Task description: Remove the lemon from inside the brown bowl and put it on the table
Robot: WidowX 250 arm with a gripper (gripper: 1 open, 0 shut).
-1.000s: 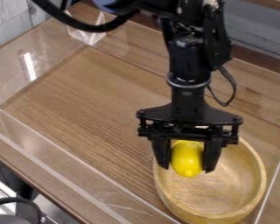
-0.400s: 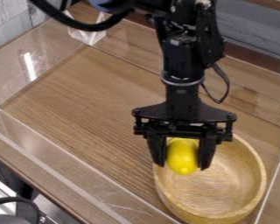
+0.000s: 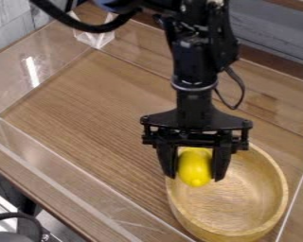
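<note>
Jaws clamped on lemon (image 3: pixel 195 170), bowl (image 3: pixel 225 225) below me; I should lift straight up w/ steady grip, clear rim, then go sideways.

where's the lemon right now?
In the camera view, the lemon is between the fingers of the black gripper, over the left-hand, upper part of the brown bowl as pictured.
</note>
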